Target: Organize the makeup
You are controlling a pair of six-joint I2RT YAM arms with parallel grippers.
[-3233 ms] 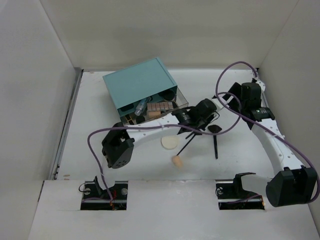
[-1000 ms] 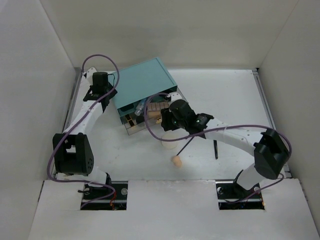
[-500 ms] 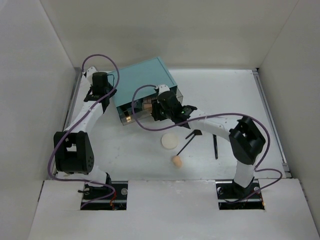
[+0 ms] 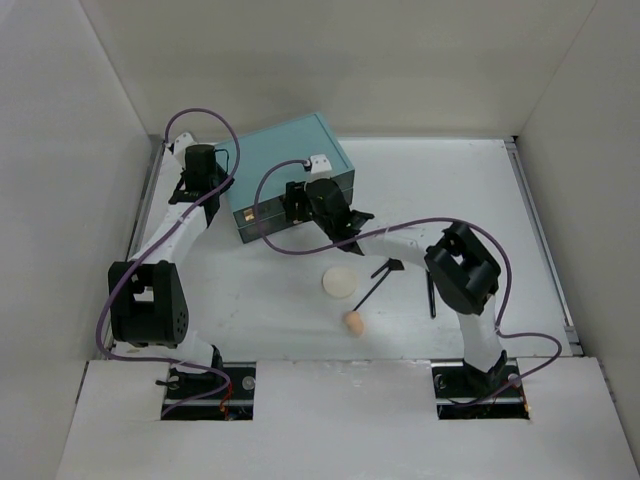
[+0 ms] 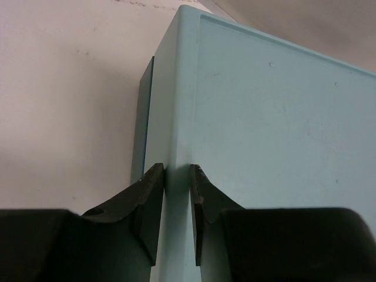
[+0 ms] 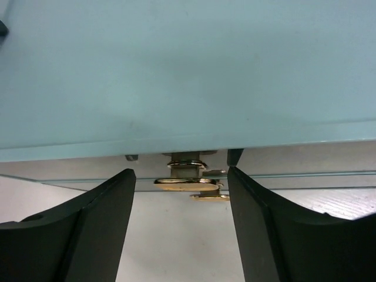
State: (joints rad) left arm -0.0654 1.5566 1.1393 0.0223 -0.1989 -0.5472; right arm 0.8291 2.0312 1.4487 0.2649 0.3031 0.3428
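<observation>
The teal two-drawer box (image 4: 285,165) stands at the back left with its drawers pushed in, so any makeup inside is hidden. My right gripper (image 4: 300,207) is open at the box front. In the right wrist view its fingers (image 6: 100,223) flank the gold handles (image 6: 187,183) without touching them. My left gripper (image 4: 215,180) rests at the box's back-left edge (image 5: 176,117), its jaws nearly together with the edge between them. On the table lie a cream round puff (image 4: 340,283), a peach egg-shaped sponge (image 4: 352,322) and two black-handled makeup brushes (image 4: 430,297) (image 4: 375,288).
White walls close in the table on the left, back and right. A raised white ledge with two cut-outs for the arm bases runs along the near edge (image 4: 340,400). The right arm's purple cable (image 4: 280,245) loops in front of the box.
The open drawer with makeup showing has slid shut as my right gripper moved left against the box front. My left gripper has moved to the box's back-left corner.
</observation>
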